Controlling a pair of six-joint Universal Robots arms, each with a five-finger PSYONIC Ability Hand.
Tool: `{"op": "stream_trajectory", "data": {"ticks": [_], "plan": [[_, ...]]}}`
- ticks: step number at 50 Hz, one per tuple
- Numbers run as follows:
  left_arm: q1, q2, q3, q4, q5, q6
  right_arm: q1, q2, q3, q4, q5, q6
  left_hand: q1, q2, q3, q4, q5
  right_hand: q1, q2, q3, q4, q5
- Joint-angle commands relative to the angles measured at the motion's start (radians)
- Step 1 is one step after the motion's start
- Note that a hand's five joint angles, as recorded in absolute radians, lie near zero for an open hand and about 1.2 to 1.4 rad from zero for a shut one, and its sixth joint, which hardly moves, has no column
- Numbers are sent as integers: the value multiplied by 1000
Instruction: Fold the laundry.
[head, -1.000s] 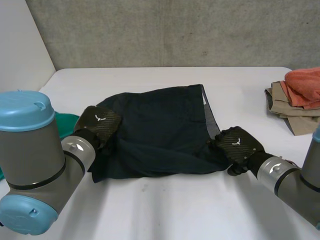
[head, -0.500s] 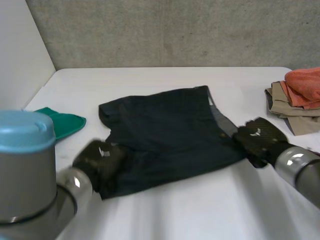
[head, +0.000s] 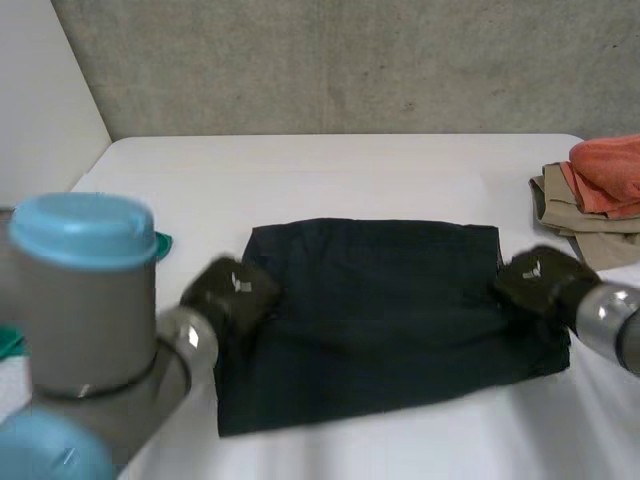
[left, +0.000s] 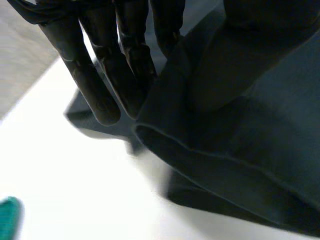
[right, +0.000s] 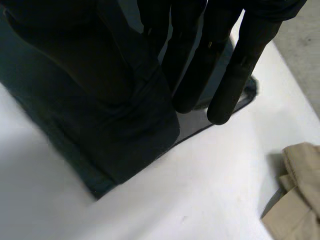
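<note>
back wall (head: 350, 60): grey, rough and mottled like concrete, runs the full width behind the tabletop's far edge
left wall (head: 40, 90): plain white, slants in at far left, meets the back wall in a corner
tabletop (head: 350, 170): white, smooth, matte; straight far edge, rounded far-right corner
light: soft, even, only faint shadows on the tabletop

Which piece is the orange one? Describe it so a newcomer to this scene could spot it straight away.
Start at the white table and go to its right edge, away from the dark garment in the middle. There the orange cloth sits on top of the tan garment; it is the only warm, coral-coloured piece.
</note>
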Motion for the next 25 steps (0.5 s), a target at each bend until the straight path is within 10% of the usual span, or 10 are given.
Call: {"op": "stream_trajectory", "data": {"ticks": [1,11,25], "plan": [[94,-170,290,204,-8,161,65,164,-318,-138,120,105,253,200,203,195,215,289,230,206,199,219],[128,-138,626,829,12,163,136,175,-679,-757,220,394,253,200,203,195,215,289,230,206,199,219],[163,-132,572,636,10,22,191,325,-765,-713,225,423,253,200,203,195,215,289,230,206,199,219]]}}
